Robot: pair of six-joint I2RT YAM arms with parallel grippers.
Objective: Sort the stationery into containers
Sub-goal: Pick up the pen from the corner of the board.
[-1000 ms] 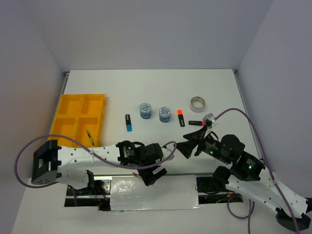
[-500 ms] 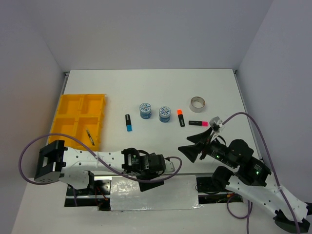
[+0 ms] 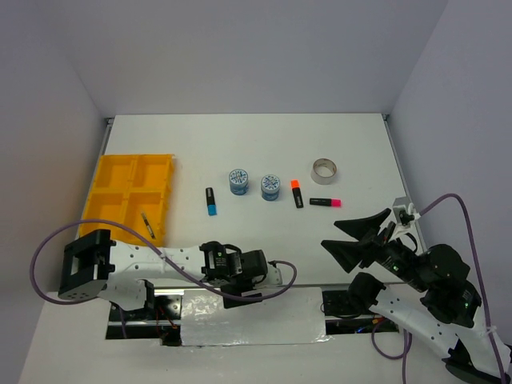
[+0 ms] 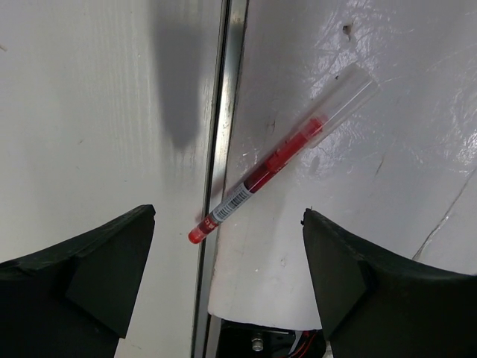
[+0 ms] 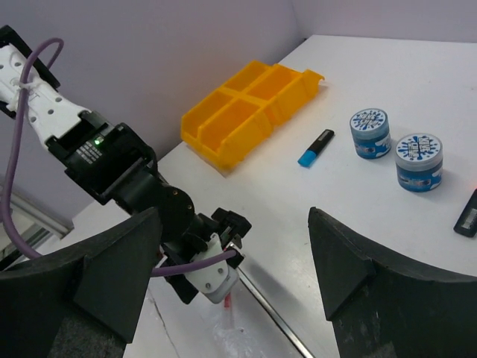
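Red pen: lies off the near right corner of the yellow tray, nearer the bases than the tray, at the table's front edge. Rests slantwise across a metal rail, capped clear end on a crinkled white sheet, red tip over the rail.

Seen in the left wrist view directly below the left gripper, between the two fingers and touching neither. Long axis runs diagonally to the line between the fingertips, so closing as-is would likely catch it askew. Probably needs a wrist roll to square up, then a short descent.

Left gripper: jaws wide apart, nothing held. Left arm folded low, forearm reaching from its base by the tray away to the tray's right, wrist pointed straight down.

Right gripper: spread wide, empty, well off on the side away from the tray, fingers aimed back toward it. Left arm clearly the nearer one.

One thin pen in the tray's near right compartment, colour unclear
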